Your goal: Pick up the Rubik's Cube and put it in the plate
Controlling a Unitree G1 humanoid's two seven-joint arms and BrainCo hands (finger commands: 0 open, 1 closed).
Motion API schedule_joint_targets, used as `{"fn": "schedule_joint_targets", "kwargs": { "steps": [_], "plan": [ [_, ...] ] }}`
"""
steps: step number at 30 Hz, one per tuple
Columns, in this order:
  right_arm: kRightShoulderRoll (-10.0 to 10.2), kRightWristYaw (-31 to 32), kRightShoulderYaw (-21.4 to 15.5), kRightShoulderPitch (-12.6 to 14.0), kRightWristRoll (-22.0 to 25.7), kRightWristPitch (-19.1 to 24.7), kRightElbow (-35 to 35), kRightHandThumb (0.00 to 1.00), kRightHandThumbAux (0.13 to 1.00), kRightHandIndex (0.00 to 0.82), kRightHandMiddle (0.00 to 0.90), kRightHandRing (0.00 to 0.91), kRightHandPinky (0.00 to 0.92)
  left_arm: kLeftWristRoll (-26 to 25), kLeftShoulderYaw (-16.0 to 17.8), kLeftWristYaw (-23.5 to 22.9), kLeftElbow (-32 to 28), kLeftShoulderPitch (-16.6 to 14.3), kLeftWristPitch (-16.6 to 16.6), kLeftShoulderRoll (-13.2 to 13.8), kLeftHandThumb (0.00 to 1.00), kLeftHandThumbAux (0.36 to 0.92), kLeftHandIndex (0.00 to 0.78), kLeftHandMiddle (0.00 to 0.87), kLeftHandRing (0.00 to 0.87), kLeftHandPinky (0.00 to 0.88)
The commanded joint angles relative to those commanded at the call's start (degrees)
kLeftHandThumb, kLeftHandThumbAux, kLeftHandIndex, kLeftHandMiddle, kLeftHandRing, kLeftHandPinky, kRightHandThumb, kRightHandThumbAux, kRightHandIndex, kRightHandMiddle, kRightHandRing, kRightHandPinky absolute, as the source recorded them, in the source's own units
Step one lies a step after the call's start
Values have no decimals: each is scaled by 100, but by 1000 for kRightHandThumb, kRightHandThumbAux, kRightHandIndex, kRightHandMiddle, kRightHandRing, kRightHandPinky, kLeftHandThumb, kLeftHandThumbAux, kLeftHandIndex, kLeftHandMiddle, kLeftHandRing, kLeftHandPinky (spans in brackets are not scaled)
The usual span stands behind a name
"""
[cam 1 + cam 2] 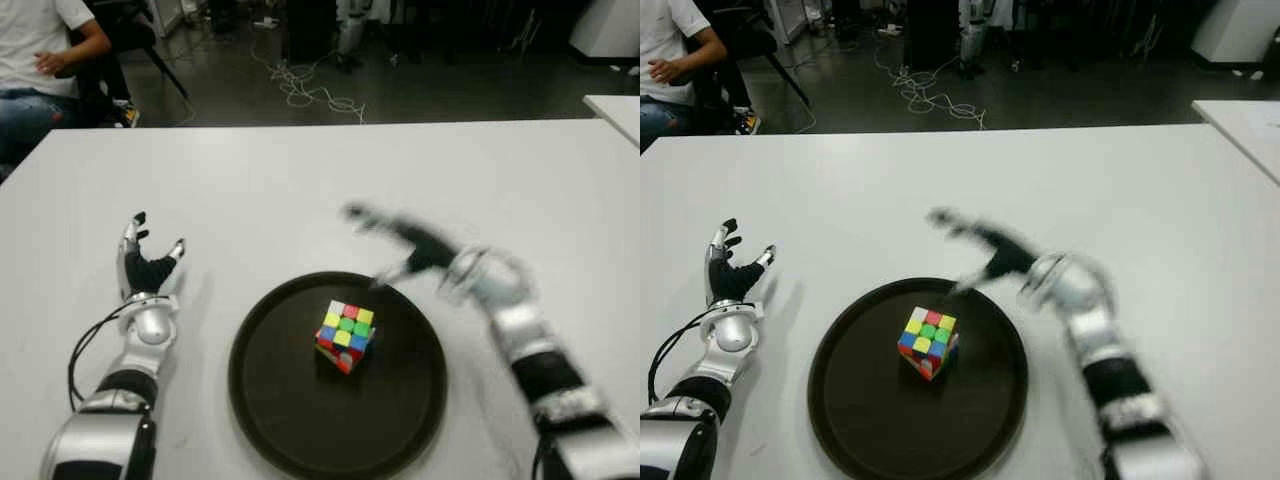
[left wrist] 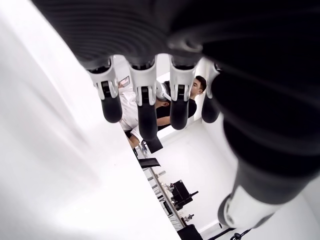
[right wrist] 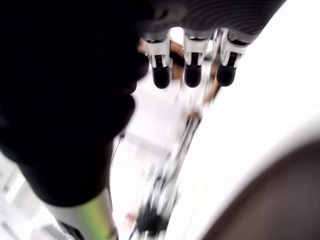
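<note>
While the cube [image 1: 345, 335] was seen lying flat in the plate [image 1: 280, 420] | right hand [image 1: 420, 250] spread, empty, above far rim | left hand [image 1: 145, 270] relaxed, empty, left of plate | risk: cube clipped and knocked out by a low sweep

White table [image 1: 300, 180], dark round plate [image 1: 410, 400] near its front edge, directly on the tabletop

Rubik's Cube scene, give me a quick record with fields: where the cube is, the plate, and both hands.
Rubik's Cube: inside the plate, lying flat, held by neither hand
plate: dark, round, on the white table
right hand: open, empty, above the plate's far right rim
left hand: open, empty, left of the plate
</note>
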Motion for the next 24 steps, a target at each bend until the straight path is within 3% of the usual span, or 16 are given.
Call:
{"fn": "schedule_joint_targets", "kwargs": {
  "steps": [7,10,14,19,24],
  "plan": [
    [-1,-822,-331,-197,-176,-203,589,0,915,59,65,38,43,29,-23,24,8,-14,35,5,0,762,144,142,126,71],
    [44,-1276,-587,-525,-142,-634,1631,0,924,57,63,33,36,-10,2,-19,8,-17,28,-2,0,765,143,140,130,91],
    [72,-2268,-1042,-694,-35,-1052,2623,0,931,53,64,29,44,1,-8,-22,12,-19,57,10,0,759,140,137,133,102],
    [198,-3174,-1254,-892,-72,-1206,3144,17,910,46,62,37,55,4,-4,8,34,-26,66,15,0,763,146,146,141,113],
    [232,-3710,-1317,-914,-188,-1412,3394,23,888,45,64,41,46,15,-8,23,47,-31,77,26,0,759,144,148,142,111]
  ]
}}
